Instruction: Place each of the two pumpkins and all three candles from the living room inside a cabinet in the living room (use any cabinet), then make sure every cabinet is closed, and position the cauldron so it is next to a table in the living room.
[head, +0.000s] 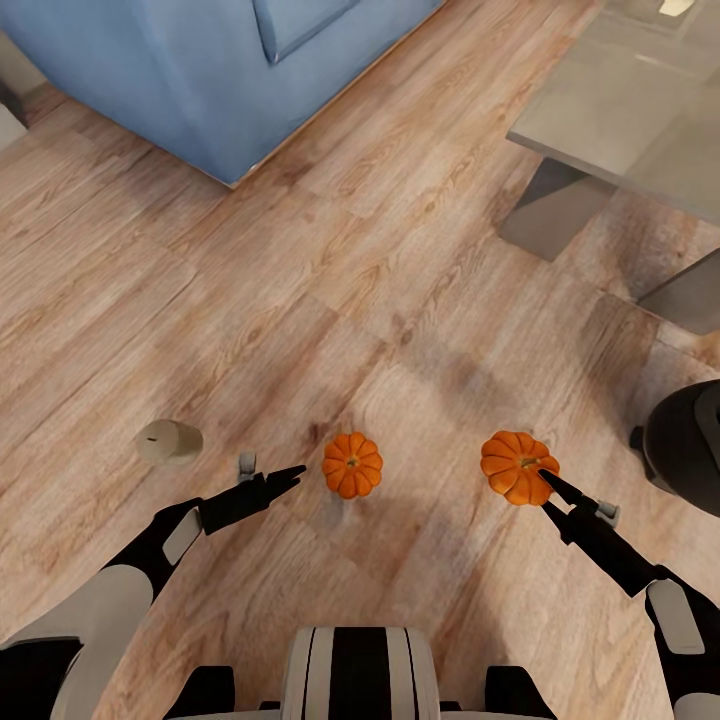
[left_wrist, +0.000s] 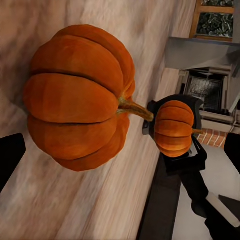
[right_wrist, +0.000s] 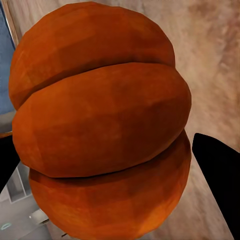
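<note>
Two orange pumpkins are low over the wood floor in front of me. The left pumpkin rests on the boards just past my left gripper, which is open with its fingertips pointing toward it. My right gripper is shut on the right pumpkin, a black finger pressing each flank. One tan candle lies on the floor left of my left arm. The black cauldron shows at the right edge. The cabinet is out of view.
A blue sofa fills the upper left. A grey table with slab legs stands at the upper right, close to the cauldron. Open floor lies between the sofa and the table.
</note>
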